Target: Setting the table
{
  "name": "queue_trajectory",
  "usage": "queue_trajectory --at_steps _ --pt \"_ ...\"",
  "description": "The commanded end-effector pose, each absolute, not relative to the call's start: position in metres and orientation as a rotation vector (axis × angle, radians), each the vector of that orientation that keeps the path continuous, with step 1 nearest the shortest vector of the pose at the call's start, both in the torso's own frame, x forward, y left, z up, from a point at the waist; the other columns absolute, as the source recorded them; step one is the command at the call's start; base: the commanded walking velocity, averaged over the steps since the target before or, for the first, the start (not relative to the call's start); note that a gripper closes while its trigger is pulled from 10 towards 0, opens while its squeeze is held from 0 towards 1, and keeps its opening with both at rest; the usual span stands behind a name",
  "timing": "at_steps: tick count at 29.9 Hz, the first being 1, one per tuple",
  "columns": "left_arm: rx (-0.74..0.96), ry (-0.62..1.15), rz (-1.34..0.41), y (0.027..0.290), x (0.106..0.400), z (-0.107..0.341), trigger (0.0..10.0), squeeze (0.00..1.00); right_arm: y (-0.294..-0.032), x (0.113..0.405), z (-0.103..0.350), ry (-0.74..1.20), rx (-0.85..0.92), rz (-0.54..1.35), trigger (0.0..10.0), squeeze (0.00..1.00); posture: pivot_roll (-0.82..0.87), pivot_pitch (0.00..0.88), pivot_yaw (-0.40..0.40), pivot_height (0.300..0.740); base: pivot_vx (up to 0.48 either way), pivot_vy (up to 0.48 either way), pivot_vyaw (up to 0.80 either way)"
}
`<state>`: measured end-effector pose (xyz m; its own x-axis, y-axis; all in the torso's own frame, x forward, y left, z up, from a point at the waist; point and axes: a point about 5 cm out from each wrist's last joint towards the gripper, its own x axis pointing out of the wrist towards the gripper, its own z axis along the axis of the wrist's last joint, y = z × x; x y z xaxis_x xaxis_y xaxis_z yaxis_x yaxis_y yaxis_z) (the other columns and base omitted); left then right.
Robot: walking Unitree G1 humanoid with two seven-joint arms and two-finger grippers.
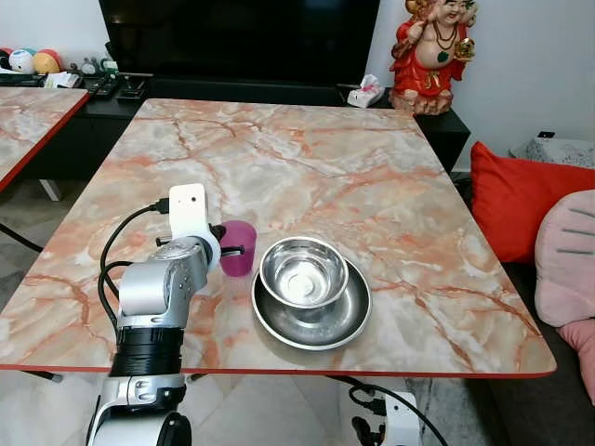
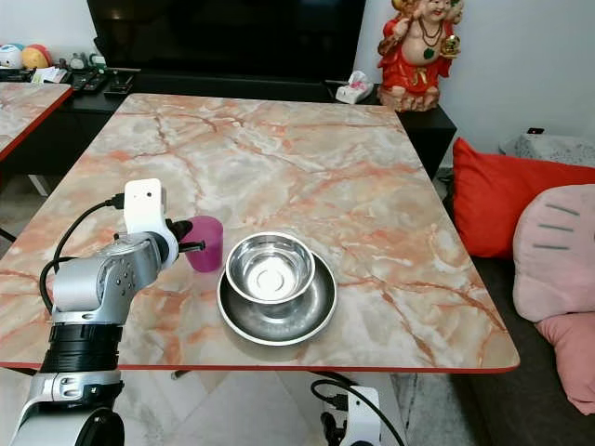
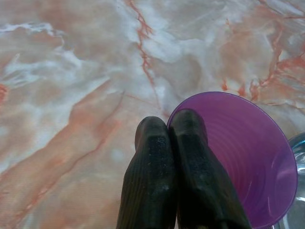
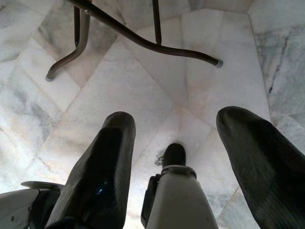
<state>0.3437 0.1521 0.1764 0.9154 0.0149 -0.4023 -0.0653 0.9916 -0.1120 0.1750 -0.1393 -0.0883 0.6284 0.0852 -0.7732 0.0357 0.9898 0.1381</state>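
Left wrist view: my left gripper [image 3: 169, 138] has its two black fingers pressed together on the rim of the purple cup [image 3: 248, 157], one finger outside the wall and one just inside it, pinching the cup's near edge. Seen from my head, the cup stands upright on the marble-patterned table [image 1: 307, 158], near its front edge, with my silver left arm [image 1: 163, 288] reaching in from the front. Just to the right of the cup sits a steel bowl [image 1: 303, 271], nested in a wider steel plate [image 1: 349, 321]; cup and bowl stand close, whether touching I cannot tell. My right gripper [image 4: 174, 143] hangs low beside me, its fingers spread wide apart and holding nothing, above a pale tiled floor [image 4: 143, 81] and the dark metal legs of a stand [image 4: 143, 40]. Beyond the table a dark TV cabinet [image 1: 232, 93] runs along the wall, with a red figurine [image 1: 432, 56] on its right end, and red and pink cushions [image 1: 521, 200] lie at the right.
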Motion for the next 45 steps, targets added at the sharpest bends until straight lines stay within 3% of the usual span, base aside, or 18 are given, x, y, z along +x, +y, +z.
queue_trajectory --at_steps 1,11,12,13,25,31,32,36,37,43,44,45 --pt "-0.119 0.408 0.038 0.151 0.341 0.179 10.0 0.00 -0.139 0.172 -0.090 0.912 0.141 0.031 10.0 0.00 0.12 0.000 -0.075 0.740 0.000 0.000 0.00" --pt "-0.115 0.410 0.044 0.151 0.341 0.178 10.0 0.00 -0.140 0.175 -0.089 0.912 0.141 0.035 10.0 0.00 0.12 0.000 -0.073 0.740 0.000 0.000 0.00" --pt "-0.115 0.410 0.044 0.152 0.341 0.178 10.0 0.03 -0.140 0.175 -0.089 0.911 0.141 0.035 10.0 0.00 0.12 0.000 -0.073 0.740 0.000 0.000 0.00" --pt "-0.115 0.410 0.045 0.152 0.341 0.178 10.0 0.29 -0.140 0.175 -0.089 0.911 0.141 0.036 10.0 0.00 0.12 0.000 -0.073 0.740 0.000 0.000 0.00" --pt "-0.115 0.410 0.048 0.152 0.340 0.177 10.0 0.27 -0.137 0.181 -0.086 0.899 0.136 0.053 10.0 0.00 0.13 0.000 -0.074 0.740 0.000 0.000 0.00" --pt "-0.116 0.406 0.051 0.152 0.341 0.177 10.0 0.32 -0.140 0.181 -0.086 0.897 0.136 0.052 10.0 0.00 0.13 0.000 -0.077 0.740 0.000 0.000 0.00" --pt "-0.116 0.406 0.051 0.152 0.341 0.177 10.0 0.43 -0.140 0.181 -0.086 0.896 0.137 0.051 10.0 0.00 0.13 0.000 -0.076 0.740 0.000 0.000 0.00" --pt "-0.115 0.405 0.050 0.152 0.341 0.177 10.0 0.50 -0.143 0.181 -0.086 0.894 0.138 0.049 10.0 0.00 0.13 0.000 -0.076 0.740 0.000 0.000 0.00" --pt "-0.115 0.404 0.050 0.152 0.341 0.177 10.0 0.60 -0.144 0.181 -0.086 0.893 0.138 0.048 10.0 0.00 0.13 0.000 -0.076 0.740 0.000 0.000 0.00" --pt "-0.115 0.405 0.051 0.152 0.341 0.176 10.0 0.60 -0.151 0.179 -0.087 0.892 0.134 0.044 10.0 0.00 0.13 0.000 -0.077 0.740 0.000 0.000 0.00" --pt "-0.115 0.405 0.050 0.152 0.341 0.175 10.0 0.53 -0.153 0.177 -0.087 0.895 0.134 0.044 10.0 0.00 0.13 0.000 -0.077 0.740 0.000 0.000 0.00" --pt "-0.115 0.405 0.049 0.152 0.341 0.176 10.0 0.53 -0.153 0.177 -0.087 0.896 0.134 0.044 10.0 0.00 0.13 0.000 -0.077 0.740 0.000 0.000 0.00"
